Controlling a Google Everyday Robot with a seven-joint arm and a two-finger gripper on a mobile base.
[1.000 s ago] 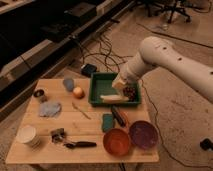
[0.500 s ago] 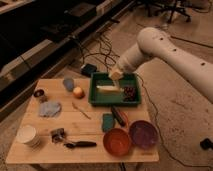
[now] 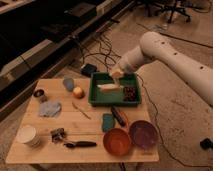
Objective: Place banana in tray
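Observation:
The pale banana (image 3: 108,87) is held in my gripper over the dark-green tray (image 3: 96,97) at the table's back right, with a dark red cluster of fruit (image 3: 130,93) in the tray's right end. My gripper (image 3: 116,73) is at the end of the white arm, above the tray's back edge. The banana shows in it.
A wooden table (image 3: 90,127) holds an orange bowl (image 3: 117,141), a purple bowl (image 3: 143,133), a round yellow-orange fruit (image 3: 78,92), a blue cloth (image 3: 50,108), a white cup (image 3: 28,135), a green sponge (image 3: 108,122) and tools. Cables lie on the floor behind.
My gripper has moved back a little over the tray, still holding the banana.

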